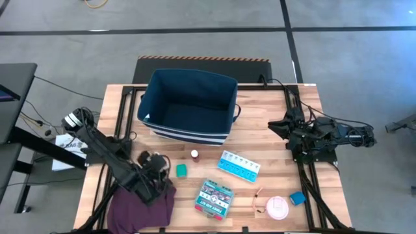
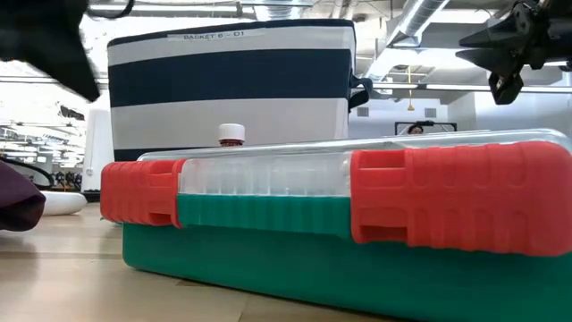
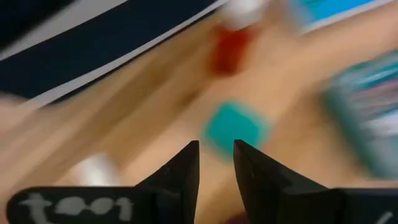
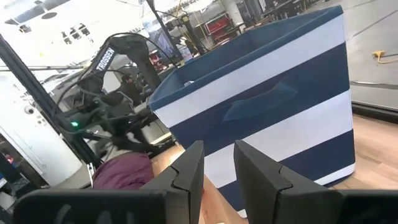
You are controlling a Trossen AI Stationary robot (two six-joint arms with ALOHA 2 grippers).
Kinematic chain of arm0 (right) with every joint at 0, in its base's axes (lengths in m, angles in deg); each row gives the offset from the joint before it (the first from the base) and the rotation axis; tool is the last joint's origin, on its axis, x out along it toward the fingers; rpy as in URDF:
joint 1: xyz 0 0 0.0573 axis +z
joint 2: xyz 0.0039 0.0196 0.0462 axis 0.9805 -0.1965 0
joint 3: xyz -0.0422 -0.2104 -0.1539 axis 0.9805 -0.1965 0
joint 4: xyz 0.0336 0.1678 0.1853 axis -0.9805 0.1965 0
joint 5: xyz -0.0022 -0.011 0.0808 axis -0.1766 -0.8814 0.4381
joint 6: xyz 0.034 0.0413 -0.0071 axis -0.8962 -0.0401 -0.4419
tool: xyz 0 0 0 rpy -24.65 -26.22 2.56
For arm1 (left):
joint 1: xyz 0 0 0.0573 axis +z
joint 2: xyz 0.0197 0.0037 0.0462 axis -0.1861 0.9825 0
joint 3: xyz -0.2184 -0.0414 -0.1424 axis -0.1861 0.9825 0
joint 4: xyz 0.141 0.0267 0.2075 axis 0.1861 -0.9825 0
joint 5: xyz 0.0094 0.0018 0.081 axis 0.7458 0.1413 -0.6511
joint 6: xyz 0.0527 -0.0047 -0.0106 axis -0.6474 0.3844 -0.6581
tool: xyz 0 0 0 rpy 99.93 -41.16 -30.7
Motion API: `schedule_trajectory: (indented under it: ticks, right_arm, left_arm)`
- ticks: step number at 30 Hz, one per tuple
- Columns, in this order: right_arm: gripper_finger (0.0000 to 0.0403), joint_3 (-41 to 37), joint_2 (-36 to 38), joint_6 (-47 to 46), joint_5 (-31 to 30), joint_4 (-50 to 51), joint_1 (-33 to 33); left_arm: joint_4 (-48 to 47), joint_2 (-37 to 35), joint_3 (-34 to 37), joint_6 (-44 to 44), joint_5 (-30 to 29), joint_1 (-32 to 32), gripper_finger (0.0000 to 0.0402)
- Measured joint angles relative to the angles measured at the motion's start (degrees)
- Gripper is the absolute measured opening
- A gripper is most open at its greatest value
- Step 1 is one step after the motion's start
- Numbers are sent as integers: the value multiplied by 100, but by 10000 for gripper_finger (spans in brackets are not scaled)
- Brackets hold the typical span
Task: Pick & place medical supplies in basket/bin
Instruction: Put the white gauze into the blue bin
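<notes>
Left hand (image 1: 158,170) sits low over the desk (image 1: 260,130), fingers narrowly apart and holding nothing. Green block (image 1: 181,170) lies just beside it, straight ahead of the fingertips, away from the purple cloth (image 1: 143,207). Right hand (image 1: 275,125), also narrowly apart, waits well apart beside the bin (image 1: 188,104).

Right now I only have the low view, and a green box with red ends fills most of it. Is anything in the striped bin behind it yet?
Observer: Not that I can see. From above, the bin looks empty inside.
Operator: Where is the left gripper?
Observer: The left gripper is at the edge of the purple cloth. It points at the green block and has nothing between its fingers.
Operator: And the right arm?
Observer: The right gripper waits at the table's right side, next to the bin, and holds nothing.
</notes>
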Motion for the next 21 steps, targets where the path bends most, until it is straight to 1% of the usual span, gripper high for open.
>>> schedule_trajectory:
  ticks: [3,5,7,9,13,16,21]
  right_arm:
    - [82,-2,-2,0,0,0,0]
    - [82,0,0,0,-1,0,0]
    - [82,-1,-1,0,0,0,0]
    - [82,-2,-1,0,0,-2,0]
    - [82,-1,0,-42,-1,-2,0]
    - [82,0,0,-114,0,-2,4]
    - [82,-2,0,-238,0,0,4]
  left_arm:
    - [-784,0,0,266,369,21,84]
    - [-1130,0,0,325,683,27,88]
    - [-1237,0,0,248,1101,52,95]
    - [-1322,0,0,156,1309,53,104]
    - [-1517,0,158,233,1196,140,123]
    - [-1511,-35,528,484,1145,250,131]
    - [-582,-84,1295,550,1355,385,132]
